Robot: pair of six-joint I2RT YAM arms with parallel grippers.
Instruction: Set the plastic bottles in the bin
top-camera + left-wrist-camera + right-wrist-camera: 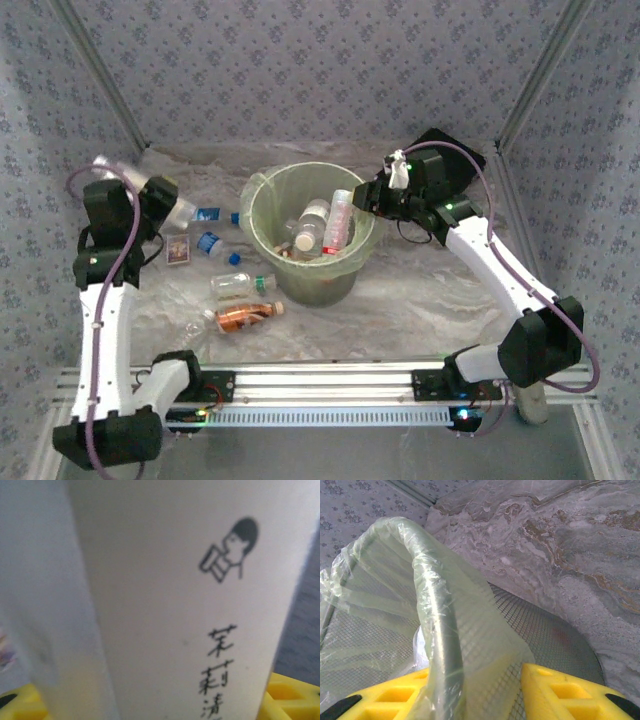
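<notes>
Bin holds several bottles. Right end effector pinches bin rim; left end effector pinches white-label bottle.

L arm rises steep from its base, elbow bent, wrist turned inward. L gripper has its yellow fingers either side of a white-label bottle, pressed against it. R arm reaches fwd and inward, wrist dipped — R gripper clamped on the bin rim, which runs btwn its fingers.
</notes>
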